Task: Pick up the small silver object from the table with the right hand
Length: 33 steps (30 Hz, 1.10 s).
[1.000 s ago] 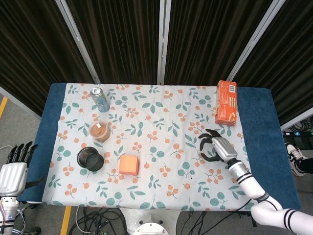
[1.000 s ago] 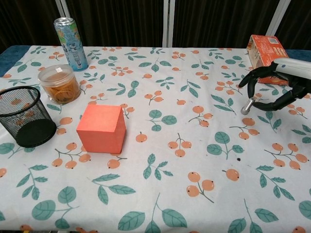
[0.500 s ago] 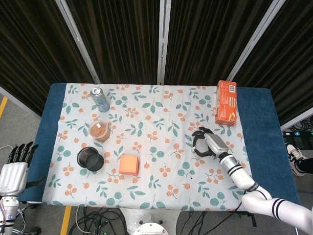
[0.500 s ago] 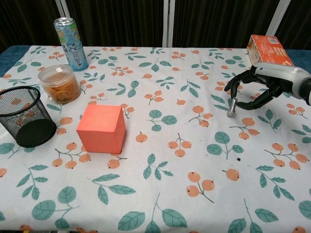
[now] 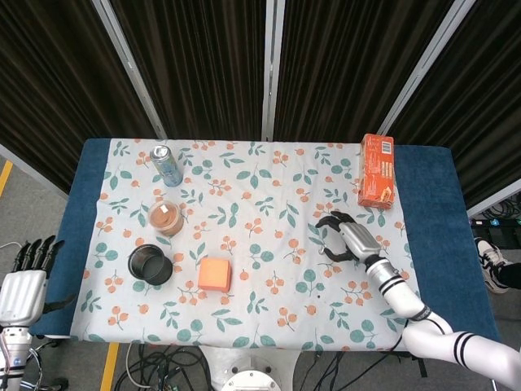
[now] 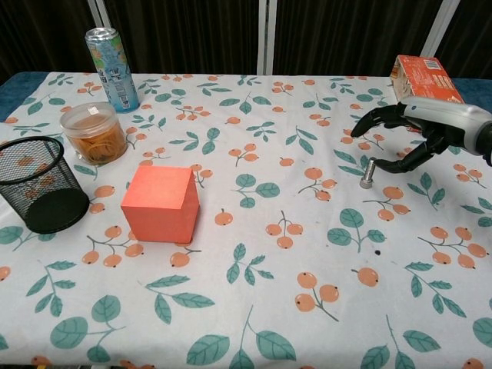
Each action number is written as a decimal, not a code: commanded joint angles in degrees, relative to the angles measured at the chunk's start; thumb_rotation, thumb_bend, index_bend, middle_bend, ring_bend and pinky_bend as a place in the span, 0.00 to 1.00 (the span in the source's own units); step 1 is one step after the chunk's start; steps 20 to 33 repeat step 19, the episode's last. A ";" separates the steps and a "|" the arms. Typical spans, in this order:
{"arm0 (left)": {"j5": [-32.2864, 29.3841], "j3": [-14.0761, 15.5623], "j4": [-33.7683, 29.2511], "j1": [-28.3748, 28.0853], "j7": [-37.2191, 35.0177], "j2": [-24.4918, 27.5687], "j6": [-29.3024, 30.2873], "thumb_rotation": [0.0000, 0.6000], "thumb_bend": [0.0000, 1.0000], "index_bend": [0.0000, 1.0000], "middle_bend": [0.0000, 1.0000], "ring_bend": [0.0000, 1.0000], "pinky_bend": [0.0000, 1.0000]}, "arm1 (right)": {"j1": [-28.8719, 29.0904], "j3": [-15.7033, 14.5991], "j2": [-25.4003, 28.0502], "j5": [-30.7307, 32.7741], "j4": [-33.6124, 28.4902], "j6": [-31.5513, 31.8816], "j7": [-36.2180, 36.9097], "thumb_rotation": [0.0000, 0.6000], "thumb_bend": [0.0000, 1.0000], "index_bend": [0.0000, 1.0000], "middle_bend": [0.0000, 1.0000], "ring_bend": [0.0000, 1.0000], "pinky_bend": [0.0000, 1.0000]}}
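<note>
One small silver bolt (image 6: 367,174) stands upright on the tablecloth (image 6: 254,307), right side, nearer than the orange box (image 6: 421,75); right hand (image 6: 411,135) arches over it, fingers spread, thumb tip at its top, not yet gripping; looks rigid, light, smooth metal, likely slippery and easy to tip; pinch the shaft from both sides; left hand (image 5: 19,281) hangs off the table's left edge, fingers apart.

Your head view looks steeply down on the whole counter (image 5: 260,326), while your chest view, low and nearer, shares its patterned top.
</note>
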 commanded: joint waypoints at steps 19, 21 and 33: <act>-0.09 -1.55 0.26 -0.12 3.14 -1.49 2.36 1.00 0.00 0.11 0.05 0.00 0.00 | -28.22 -8.49 21.45 -5.85 -17.40 39.18 -12.38 1.00 0.30 0.11 0.12 0.00 0.00; -0.09 -1.55 0.26 -0.12 3.14 -1.49 2.36 1.00 0.00 0.11 0.05 0.00 0.00 | -28.22 -8.49 21.45 -5.85 -17.40 39.18 -12.38 1.00 0.30 0.11 0.12 0.00 0.00; -0.09 -1.55 0.26 -0.12 3.14 -1.49 2.36 1.00 0.00 0.11 0.05 0.00 0.00 | -28.22 -8.49 21.45 -5.85 -17.40 39.18 -12.38 1.00 0.30 0.11 0.12 0.00 0.00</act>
